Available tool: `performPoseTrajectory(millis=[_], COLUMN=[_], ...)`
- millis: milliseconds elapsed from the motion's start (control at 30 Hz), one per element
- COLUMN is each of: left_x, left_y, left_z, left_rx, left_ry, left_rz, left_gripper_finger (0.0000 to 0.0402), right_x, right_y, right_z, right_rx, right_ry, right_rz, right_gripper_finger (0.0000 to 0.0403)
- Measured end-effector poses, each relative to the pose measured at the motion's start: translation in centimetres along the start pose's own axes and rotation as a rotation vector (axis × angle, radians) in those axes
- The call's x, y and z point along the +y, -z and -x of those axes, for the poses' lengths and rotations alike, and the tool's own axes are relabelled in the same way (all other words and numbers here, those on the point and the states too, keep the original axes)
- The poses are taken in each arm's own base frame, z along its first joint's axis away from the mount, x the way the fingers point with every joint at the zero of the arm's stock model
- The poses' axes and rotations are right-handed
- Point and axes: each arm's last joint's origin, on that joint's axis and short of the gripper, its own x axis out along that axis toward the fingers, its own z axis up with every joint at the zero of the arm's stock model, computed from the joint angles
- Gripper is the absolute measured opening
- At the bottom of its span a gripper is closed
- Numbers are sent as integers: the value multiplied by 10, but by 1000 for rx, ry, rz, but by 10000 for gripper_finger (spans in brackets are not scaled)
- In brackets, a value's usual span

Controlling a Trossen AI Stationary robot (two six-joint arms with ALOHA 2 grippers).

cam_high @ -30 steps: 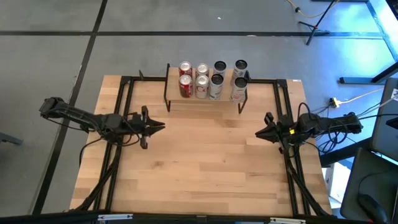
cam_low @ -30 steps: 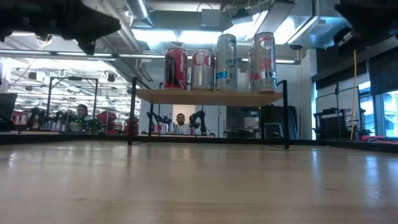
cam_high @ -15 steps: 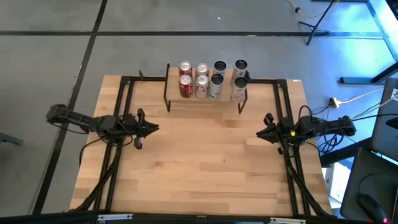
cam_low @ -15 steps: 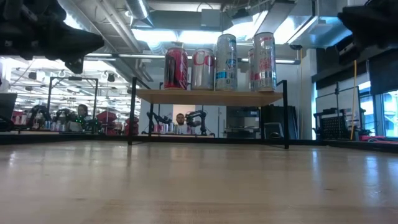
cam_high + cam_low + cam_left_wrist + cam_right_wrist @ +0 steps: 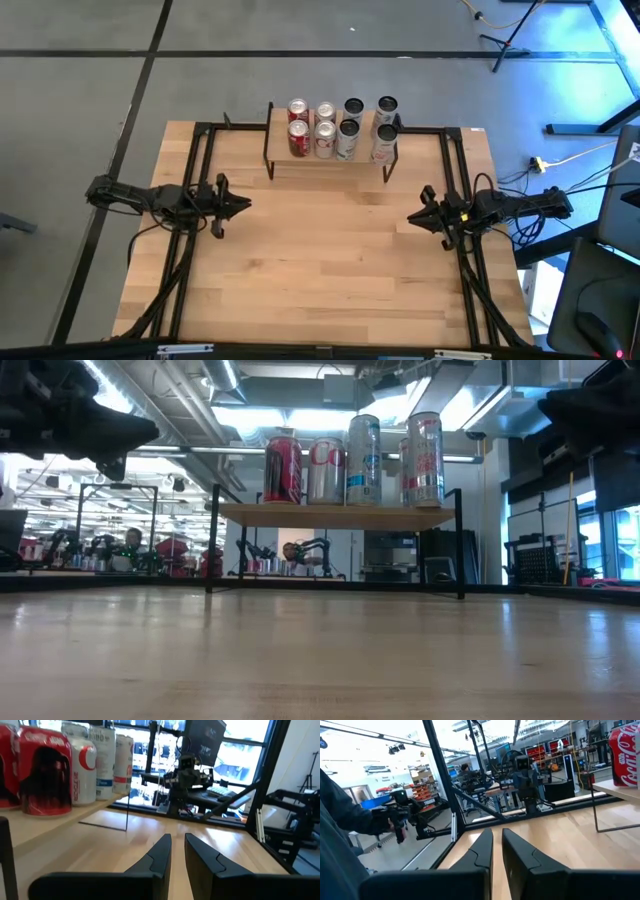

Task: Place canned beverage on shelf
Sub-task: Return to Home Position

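The shelf (image 5: pixel 330 163), a low rack with a light wood top on thin black legs, stands on its legs at the table's far middle. Several cans stand upright on its top in two rows: red ones (image 5: pixel 298 125) at the left, two silver ones (image 5: pixel 324 135), and tall dark-topped ones (image 5: pixel 385 125) at the right. They also show in the low view (image 5: pixel 283 468). My left gripper (image 5: pixel 245 207) hovers over the table's left part, shut and empty, pointing right. My right gripper (image 5: pixel 410 218) hovers over the right part, shut and empty, pointing left.
Black frame rails (image 5: pixel 195 170) run along both sides of the tabletop under the arms. Bare wooden tabletop (image 5: pixel 330 260) lies between the two grippers and toward the near edge. The room with other robot stations and a person (image 5: pixel 290 552) shows beyond the table.
My left gripper has drawn back toward the table's left edge, away from the shelf, staying shut and empty. The cans and the shelf have not moved.
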Motion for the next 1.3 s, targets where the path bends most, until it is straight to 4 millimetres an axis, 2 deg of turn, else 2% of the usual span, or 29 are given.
performPoseTrajectory(millis=[700,867,1067,1300], left_x=[0,0,0,0], left_y=[1,1,1,1], left_z=[0,0,0,0], left_rx=[15,15,15,15], left_ry=[-1,-1,-1,-1], left_rz=[39,39,39,39], left_gripper_finger=[45,45,45,45], right_x=[-4,-2,-2,-6], right_y=[-1,-6,-3,2], right_z=[0,0,0,0], right_rx=[-42,-88,-47,-14], right_ry=[137,109,89,181], right_rz=[-24,25,45,46], right_gripper_finger=[28,28,28,28])
